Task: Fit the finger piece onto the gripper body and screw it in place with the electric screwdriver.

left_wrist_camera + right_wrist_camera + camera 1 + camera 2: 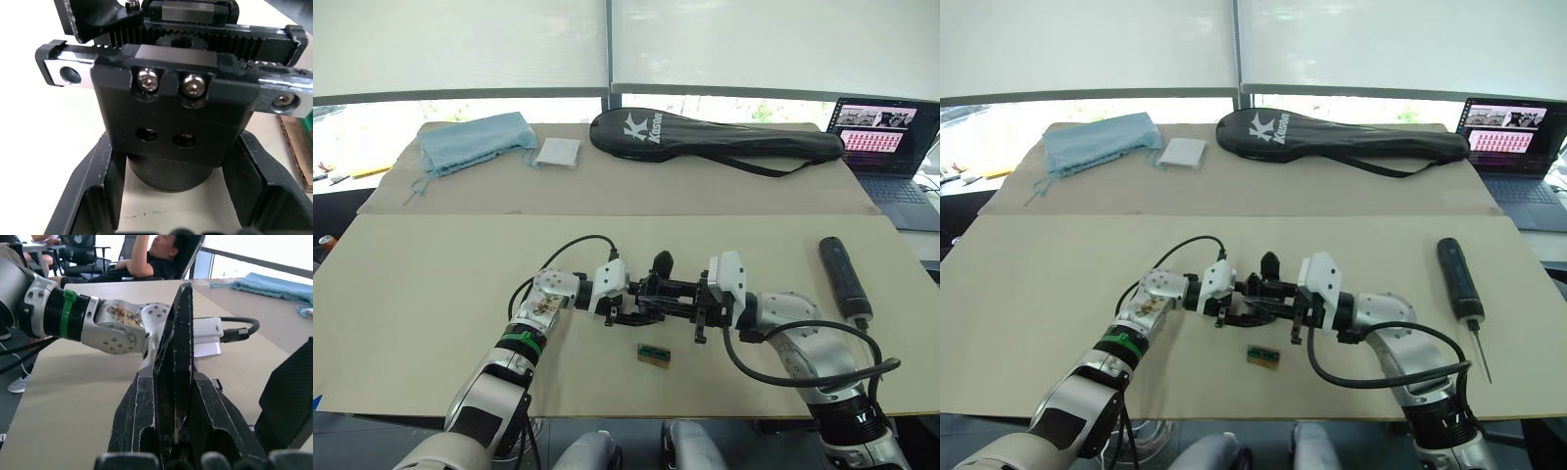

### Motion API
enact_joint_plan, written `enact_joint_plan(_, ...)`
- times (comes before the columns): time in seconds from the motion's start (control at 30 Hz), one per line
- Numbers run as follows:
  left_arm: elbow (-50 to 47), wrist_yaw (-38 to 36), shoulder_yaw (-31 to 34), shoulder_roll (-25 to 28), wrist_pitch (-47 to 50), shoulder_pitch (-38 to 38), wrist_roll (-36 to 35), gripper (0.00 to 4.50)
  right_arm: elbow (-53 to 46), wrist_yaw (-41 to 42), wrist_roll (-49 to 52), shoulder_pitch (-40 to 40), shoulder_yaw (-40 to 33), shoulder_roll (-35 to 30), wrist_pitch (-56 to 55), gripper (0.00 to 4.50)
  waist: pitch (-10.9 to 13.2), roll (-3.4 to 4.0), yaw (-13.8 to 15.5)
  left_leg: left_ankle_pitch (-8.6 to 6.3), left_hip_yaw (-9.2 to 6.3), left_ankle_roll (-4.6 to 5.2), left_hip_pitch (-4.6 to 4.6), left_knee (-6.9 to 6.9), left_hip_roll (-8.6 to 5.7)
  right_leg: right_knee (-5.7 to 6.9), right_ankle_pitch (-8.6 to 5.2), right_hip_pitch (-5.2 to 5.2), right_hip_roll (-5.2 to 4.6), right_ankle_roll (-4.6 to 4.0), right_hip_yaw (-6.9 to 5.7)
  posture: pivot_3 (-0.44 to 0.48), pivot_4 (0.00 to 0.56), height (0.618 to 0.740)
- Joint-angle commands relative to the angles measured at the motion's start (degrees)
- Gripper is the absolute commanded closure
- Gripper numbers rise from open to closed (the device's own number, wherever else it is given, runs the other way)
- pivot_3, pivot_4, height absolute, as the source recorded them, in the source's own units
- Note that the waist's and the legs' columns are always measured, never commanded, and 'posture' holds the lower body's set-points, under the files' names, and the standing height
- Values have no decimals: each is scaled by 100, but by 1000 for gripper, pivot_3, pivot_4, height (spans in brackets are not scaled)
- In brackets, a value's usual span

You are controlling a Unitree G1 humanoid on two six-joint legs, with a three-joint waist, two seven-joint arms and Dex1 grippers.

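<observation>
At the table's near middle my two grippers meet tip to tip. The left gripper (625, 305) is shut on the gripper body (176, 98), a black block with a round base, toothed rails and two screws; its fingers (95, 191) press both flanks. One black pointed finger (663, 262) sticks up from the body. The right gripper (697, 311) is shut on the finger piece (175, 347), a black tapered piece pointing toward the left wrist. The electric screwdriver (842, 279) lies on the table to the right, bit toward me, away from both grippers.
A small green-and-brown box (653, 353) lies just in front of the grippers. Along the back are a blue cloth (475, 142), a white pad (557, 153), a black racket bag (705, 137) and a laptop (886, 137). A person (146, 259) sits reclined beyond the table's left end.
</observation>
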Motion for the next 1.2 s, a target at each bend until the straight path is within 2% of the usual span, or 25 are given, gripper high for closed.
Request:
enact_joint_plan(0.03,40,190,25,114,22,25,118,2223,-111,-37,-16,-9,-2,1,-92,4108,0,0,0,0,0,0,0,0,0,0,0,0,0,0,0,0,150,740)
enact_joint_plan(0.63,10,100,9,137,180,54,88,2223,-167,-328,-165,123,85,-169,285,4108,-6,0,-1,0,0,0,4,3,1,2,0,7,1,-1,0,0,150,740)
enact_joint_plan(1.2,-63,86,0,125,248,107,64,2223,-409,-172,125,214,176,-377,837,4108,-10,-1,0,0,-1,0,6,0,2,0,0,8,1,-1,-1,0,150,740)
